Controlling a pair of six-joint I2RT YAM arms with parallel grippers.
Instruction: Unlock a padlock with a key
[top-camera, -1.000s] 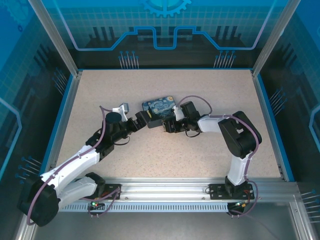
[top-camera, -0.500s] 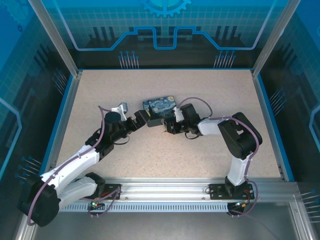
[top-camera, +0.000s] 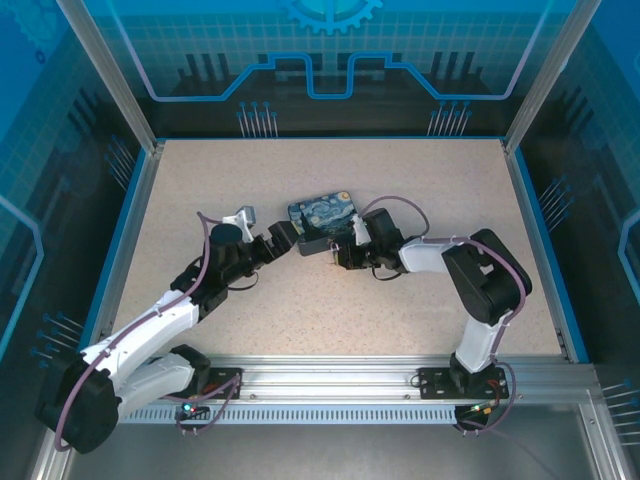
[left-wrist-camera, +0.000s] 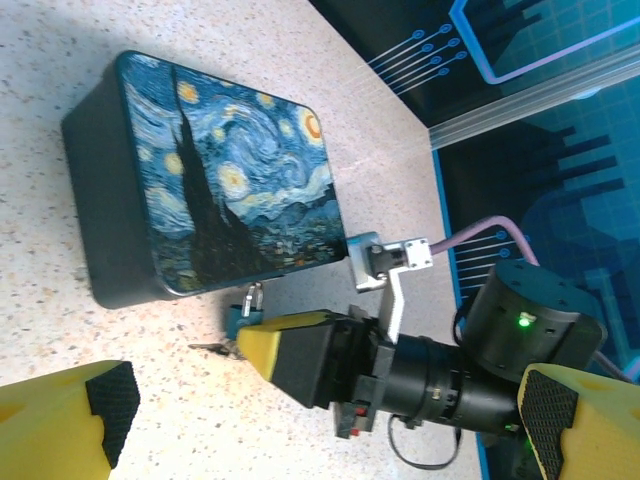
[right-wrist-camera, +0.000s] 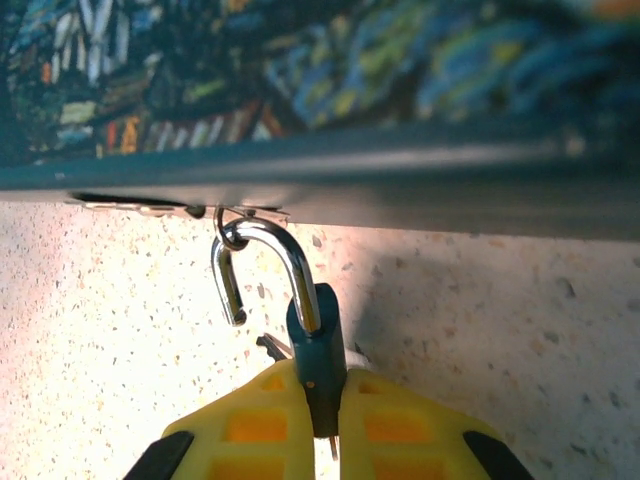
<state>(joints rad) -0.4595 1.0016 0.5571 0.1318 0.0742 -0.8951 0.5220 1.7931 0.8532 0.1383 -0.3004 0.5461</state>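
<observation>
Box (top-camera: 320, 216): lies flat on the tabletop (top-camera: 420, 180), painted lid up, near the tabletop's middle.

Padlock (right-wrist-camera: 316, 345): sits at the box's near edge, at tabletop level and just off the box wall. Its silver shackle (right-wrist-camera: 262, 240) passes through a small ring (right-wrist-camera: 229, 238) fixed under the box's rim. One leg of the shackle enters the teal body. The other leg ends free in the air, clear of the body, so the padlock presents as open. The right wrist view sees the body edge-on.

Right jaws: closed on the padlock body, with yellow pads (right-wrist-camera: 255, 425) pressed against its two flat faces. The right arm (top-camera: 480, 285) reaches in to the box's near edge from the box's right.

Key (left-wrist-camera: 210, 347): a thin dark sliver, low against the tabletop. It lies just beside the padlock body and the tip of the right jaws, on the side away from the box. Whether it sits in the keyway cannot be told.

Left jaws: spread wide and gripping nothing. They stand close to the box's near-left corner and face the padlock. The left arm (top-camera: 150, 330) runs in from the box's left. These jaws do not touch the box.
</observation>
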